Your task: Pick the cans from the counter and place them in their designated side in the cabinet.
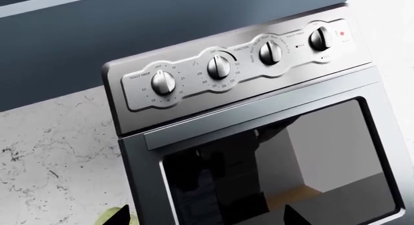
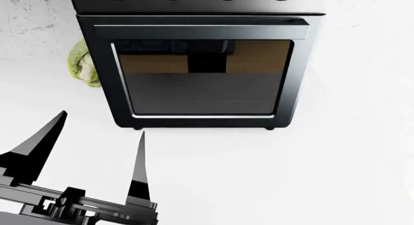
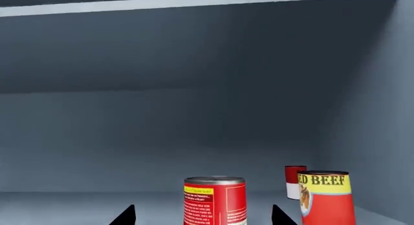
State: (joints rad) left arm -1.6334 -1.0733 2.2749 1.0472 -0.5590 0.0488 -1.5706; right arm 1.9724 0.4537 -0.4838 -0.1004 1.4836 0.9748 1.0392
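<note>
Four silver dials [image 1: 218, 67] line the control panel of a stainless toaster oven [image 1: 259, 133] in the left wrist view; the oven fills most of the picture, its dark glass door below the dials, with pale marbled counter [image 1: 52, 157] beside it and a sliver of green vegetable [image 1: 111, 216] by the oven's lower corner.

From the head camera, the left gripper [image 2: 97, 133] hovers over the white counter just in front of the oven, its two black fingers spread wide apart and holding nothing. The green leafy vegetable sits touching the oven's left side.

At the right wrist, the right gripper [image 3: 203, 216] shows two dark fingertips spread either side of a red can [image 3: 214, 200] standing upright on a grey-blue cabinet shelf [image 3: 65, 205]; contact cannot be told. A second red can [image 3: 326, 198] stands near it, and a small red-and-white can [image 3: 295, 181] behind.
</note>
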